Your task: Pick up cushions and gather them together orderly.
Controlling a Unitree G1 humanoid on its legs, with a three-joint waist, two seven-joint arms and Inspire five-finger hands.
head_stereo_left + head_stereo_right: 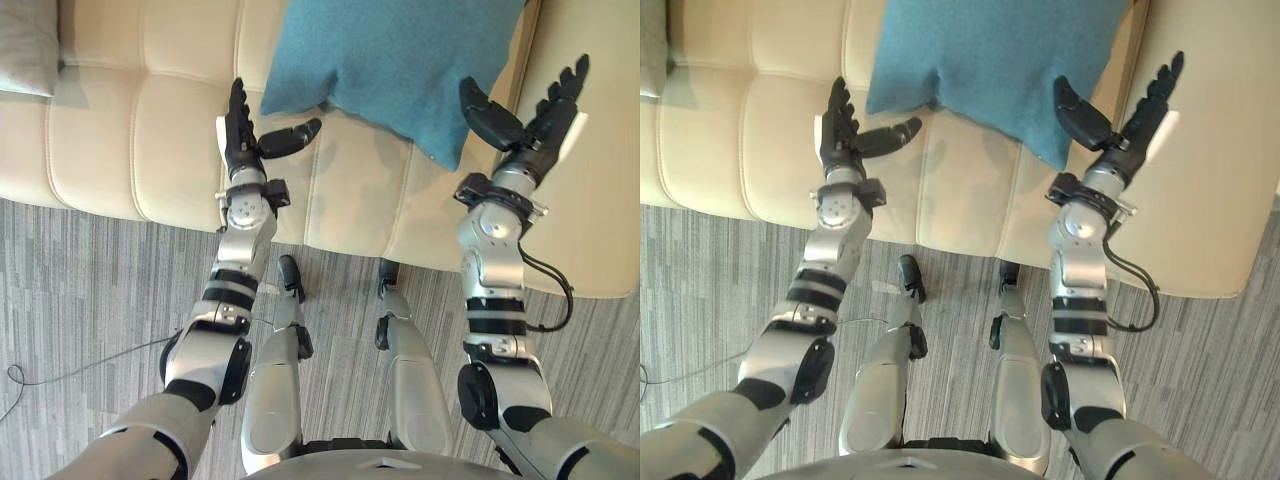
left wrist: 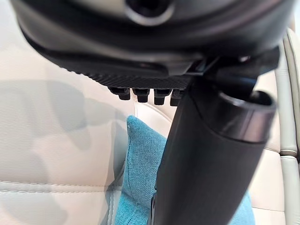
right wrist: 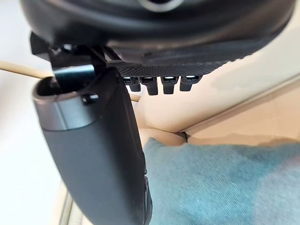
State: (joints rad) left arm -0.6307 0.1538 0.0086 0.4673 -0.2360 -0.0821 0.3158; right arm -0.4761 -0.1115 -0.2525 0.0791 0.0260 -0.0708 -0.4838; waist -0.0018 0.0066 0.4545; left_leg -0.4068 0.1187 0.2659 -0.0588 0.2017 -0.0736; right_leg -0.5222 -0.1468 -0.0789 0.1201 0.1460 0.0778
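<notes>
- Left hand and right hand are spread, fingers straight, holding nothing.
- Teal cushion lies between them on the sofa, with a corner just beside each thumb.
- Likely step: the reach before pickup. Next, both hands must close on its sides.

A cream leather sofa with stitched seams spans the upper part of the frame. Grey, finely striped carpet floor fills the lower part. Soft daylight leaves faint shadows on the seat.
</notes>
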